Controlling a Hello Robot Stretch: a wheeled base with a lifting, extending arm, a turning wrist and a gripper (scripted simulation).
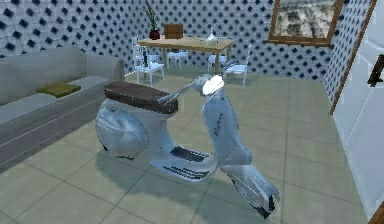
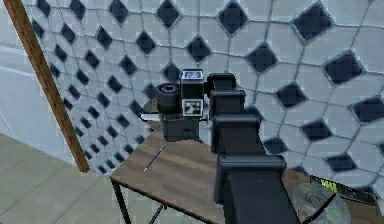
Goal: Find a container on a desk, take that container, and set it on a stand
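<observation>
Fingers (image 2: 152,107): whether they hold anything cannot be told.
Container (image 2: 322,200): glassy, well behind the fingers, beside the arm (image 2: 245,150).
Risk: the arm may knock it off the table (image 2: 140,185).

Blue diamond-patterned walls (image 1: 90,25), tiled floor (image 1: 300,140); grey sofa (image 1: 40,90) at nine o'clock, wooden surface (image 1: 190,43) with white chairs (image 1: 150,65) at twelve o'clock.

A pale scooter (image 1: 175,135) stands before a sofa (image 1: 45,90) and table (image 1: 185,44).
</observation>
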